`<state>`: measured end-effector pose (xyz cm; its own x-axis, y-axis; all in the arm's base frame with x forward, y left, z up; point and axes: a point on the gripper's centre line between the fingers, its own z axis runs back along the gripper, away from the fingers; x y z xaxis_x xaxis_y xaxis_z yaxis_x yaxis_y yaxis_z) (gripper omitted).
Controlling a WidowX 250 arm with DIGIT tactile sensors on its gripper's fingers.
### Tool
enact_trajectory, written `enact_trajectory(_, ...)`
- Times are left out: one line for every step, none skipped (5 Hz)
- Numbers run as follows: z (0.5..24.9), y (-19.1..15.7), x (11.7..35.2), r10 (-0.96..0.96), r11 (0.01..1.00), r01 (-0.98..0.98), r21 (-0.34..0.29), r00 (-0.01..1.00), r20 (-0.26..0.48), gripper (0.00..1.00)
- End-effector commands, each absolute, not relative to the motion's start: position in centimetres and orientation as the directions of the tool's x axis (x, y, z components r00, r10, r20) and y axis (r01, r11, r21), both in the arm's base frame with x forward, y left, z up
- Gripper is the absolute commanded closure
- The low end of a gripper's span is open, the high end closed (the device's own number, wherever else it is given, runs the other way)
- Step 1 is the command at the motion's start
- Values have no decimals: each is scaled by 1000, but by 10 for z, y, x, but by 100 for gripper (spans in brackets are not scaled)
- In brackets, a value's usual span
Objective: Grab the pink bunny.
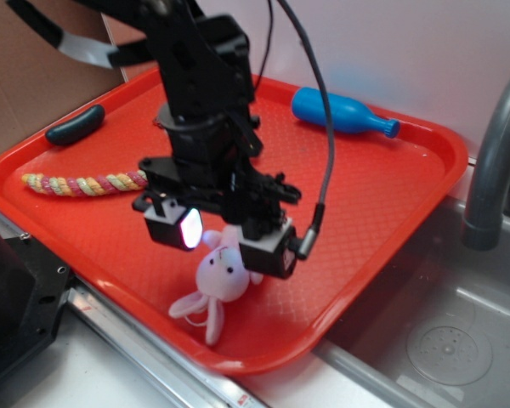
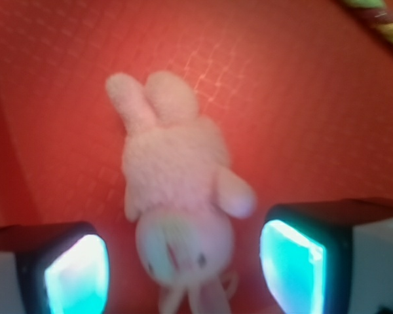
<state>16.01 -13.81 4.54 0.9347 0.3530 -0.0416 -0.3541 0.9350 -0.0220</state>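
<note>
The pink bunny (image 1: 218,279) lies on the red tray (image 1: 382,204) near its front edge, ears toward the edge. My gripper (image 1: 227,241) hangs just above it, open, with one glowing pad on each side of the bunny's head and gaps on both sides. In the wrist view the bunny (image 2: 177,196) lies between the two lit pads (image 2: 78,275), head low in the frame, legs pointing up the frame. My gripper (image 2: 183,268) is not touching it.
A striped multicolour rope (image 1: 81,184) lies at the tray's left and shows in the wrist view's top right corner (image 2: 380,16). A blue bottle (image 1: 340,112) lies at the back, a dark oblong object (image 1: 75,124) at the far left. A grey faucet (image 1: 493,161) and sink (image 1: 442,331) lie to the right.
</note>
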Motion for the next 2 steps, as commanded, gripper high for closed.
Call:
enact_trajectory(12,-147,167,347,938,-345,47,937,-49,0)
enact_trajectory(10,-142,167,378,925,-376,52,925,-40,100)
